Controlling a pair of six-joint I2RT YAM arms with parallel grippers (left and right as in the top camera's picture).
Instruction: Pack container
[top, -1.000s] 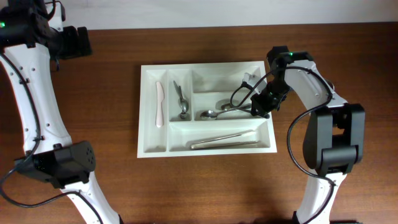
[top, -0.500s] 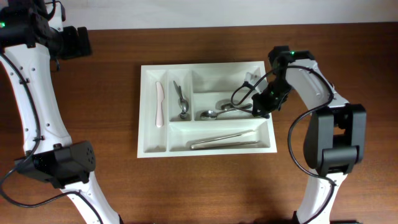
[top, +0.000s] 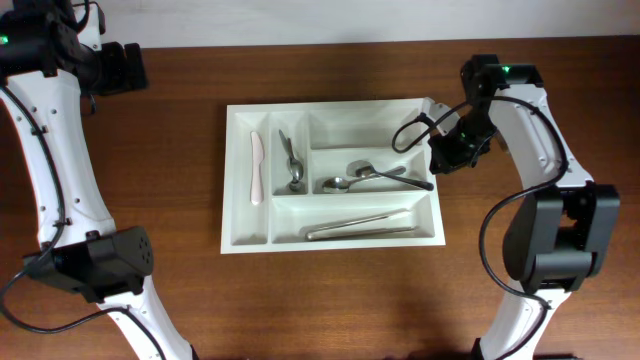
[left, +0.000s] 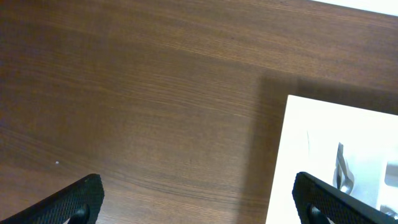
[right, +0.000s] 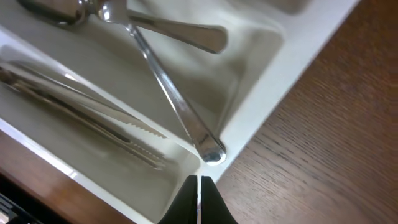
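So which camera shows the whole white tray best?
The overhead camera. The container fits in it whole, with all five compartments showing. The left wrist camera catches only one corner of it at the picture's right edge. The right wrist camera sees another corner up close, with spoon handles lying inside.

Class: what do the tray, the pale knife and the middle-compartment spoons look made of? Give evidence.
Tray: likely plastic, white, smooth moulded walls with soft sheen. Pale knife: probably plastic, opaque off-white, no glints. Spoons: metal, likely polished steel, mirror-bright highlights in the right wrist view.
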